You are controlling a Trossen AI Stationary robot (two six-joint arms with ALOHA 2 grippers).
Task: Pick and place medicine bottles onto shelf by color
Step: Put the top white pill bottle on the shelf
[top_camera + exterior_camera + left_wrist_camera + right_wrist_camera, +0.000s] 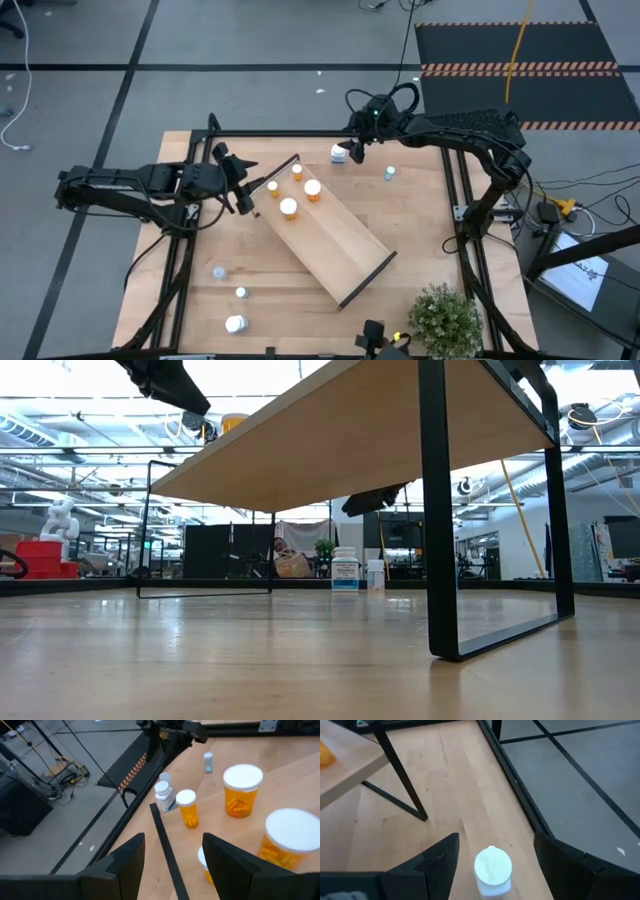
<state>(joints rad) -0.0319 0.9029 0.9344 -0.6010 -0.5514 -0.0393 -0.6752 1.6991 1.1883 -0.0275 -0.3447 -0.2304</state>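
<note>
The light-wood shelf [330, 235] lies slantwise mid-table, raised on dark open-frame legs. Several orange bottles with white caps [313, 190] stand on its far-left end, also in the left wrist view [242, 790]. My left gripper [245, 195] is open and empty beside that end [172, 865]. My right gripper [355, 150] is open above a clear white-capped bottle [492, 867] that stands on the table near the far edge [338, 153]. Its fingers hang above the bottle without touching it. A small clear bottle [389, 173] stands to its right.
Three clear bottles [219, 271], [241, 293], [235, 323] stand at the table's near left. A potted plant [445, 320] sits at the near right corner. A dark frame [455, 200] runs along the table's edges. The shelf's near-right half [350, 255] is bare.
</note>
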